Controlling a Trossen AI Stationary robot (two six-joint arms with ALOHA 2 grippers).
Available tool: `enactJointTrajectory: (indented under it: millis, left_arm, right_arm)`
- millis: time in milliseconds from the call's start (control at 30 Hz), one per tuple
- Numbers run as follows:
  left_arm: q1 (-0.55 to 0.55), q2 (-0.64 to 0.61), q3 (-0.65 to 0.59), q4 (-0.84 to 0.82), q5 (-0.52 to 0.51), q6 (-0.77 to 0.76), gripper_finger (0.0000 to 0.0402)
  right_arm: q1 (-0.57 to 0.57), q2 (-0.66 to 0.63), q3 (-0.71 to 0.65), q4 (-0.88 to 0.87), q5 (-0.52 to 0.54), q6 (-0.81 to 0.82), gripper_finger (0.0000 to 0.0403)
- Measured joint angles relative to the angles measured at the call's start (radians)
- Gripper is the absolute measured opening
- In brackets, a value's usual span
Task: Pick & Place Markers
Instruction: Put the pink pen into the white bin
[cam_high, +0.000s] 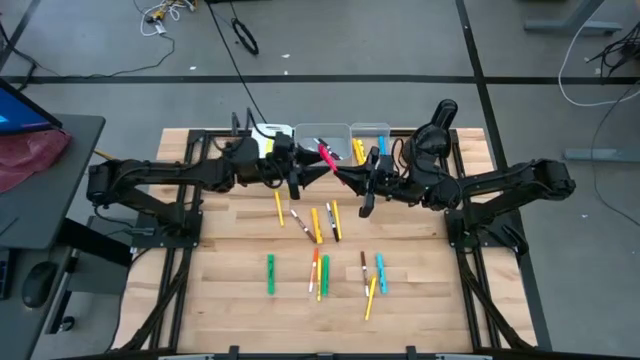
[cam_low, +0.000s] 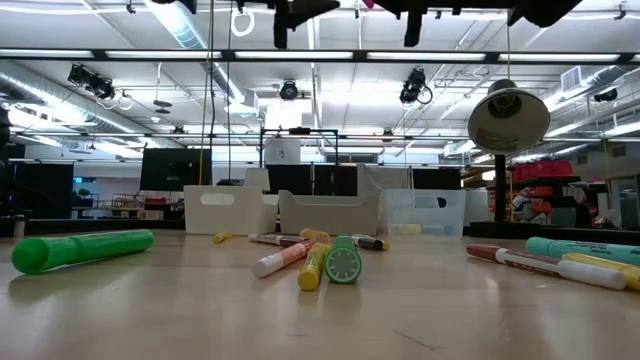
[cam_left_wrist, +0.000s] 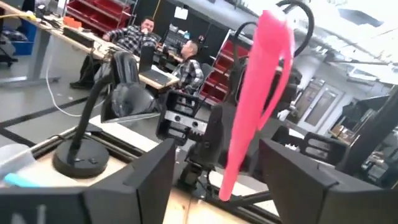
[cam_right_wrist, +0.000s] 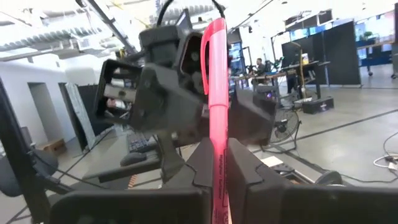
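Pink and slim, a marker (cam_high: 327, 157) is hanging in mid-air between the two arms, above the back of the table (cam_high: 220, 270) and just in front of the clear bins (cam_high: 322, 133). In the right wrist view the pen (cam_right_wrist: 216, 112) is standing upright, its lower barrel pinched between the right gripper (cam_right_wrist: 225, 171), whose fingers are clenching on it. The left gripper (cam_left_wrist: 214, 180) is facing it from the other side with its fingers spread apart; the pen (cam_left_wrist: 255, 99) is rising between them, and whether either pad is touching it cannot be told.

By the look of it, this is a light, stiff plastic tube with a smooth, slippery barrel, likely to pivot or slide if pinched near an end. A hold across the middle of the barrel, square to its length, is looking the safest; it is not fragile, so a firm squeeze should do no harm.

Out on the boards, other markers are lying loose: yellow and orange ones (cam_high: 316, 224) near the middle, a green one (cam_high: 270, 272) and a mixed cluster (cam_high: 372, 275) toward the front. In the low view the green pen (cam_low: 82, 249) is lying at left, with the bins (cam_low: 330, 212) lined up behind
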Motion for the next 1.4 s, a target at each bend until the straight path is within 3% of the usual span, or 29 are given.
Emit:
enactJointTrajectory:
  millis: [100,233,600,767,900,1100,1267,1400]
  left_arm:
    - [-0.010,0.031,0.000,0.110,0.000,0.003,0.0242]
    - [-0.016,0.043,0.001,0.150,-0.011,0.010,0.0212]
    - [0.003,0.046,0.000,0.146,-0.023,0.019,0.0045]
    - [0.009,0.043,0.000,0.126,0.004,0.002,0.0039]
    - [0.035,-0.012,-0.001,-0.003,-0.002,-0.003,0.0039]
    - [0.157,-0.161,0.000,-0.397,-0.082,0.001,0.0039]
    - [0.353,-0.187,0.000,-0.665,-0.097,0.037,0.0039]
    - [0.494,-0.115,0.001,-0.768,-0.054,0.088,0.0039]
  right_arm:
    - [0.000,0.000,0.000,-0.001,0.017,-0.002,0.0011]
    - [0.000,0.000,0.000,-0.002,0.023,-0.002,0.0011]
    - [0.000,0.000,0.000,-0.007,0.029,0.011,0.0013]
    - [0.000,-0.001,0.000,-0.035,0.024,0.061,0.0044]
    - [-0.002,0.000,0.001,-0.085,0.019,0.081,0.0090]
    - [-0.003,0.000,0.001,-0.131,0.019,0.101,0.0146]
    - [-0.003,0.000,0.001,-0.133,0.020,0.118,0.0159]
    - [-0.004,0.000,0.001,-0.132,0.044,0.125,0.0155]
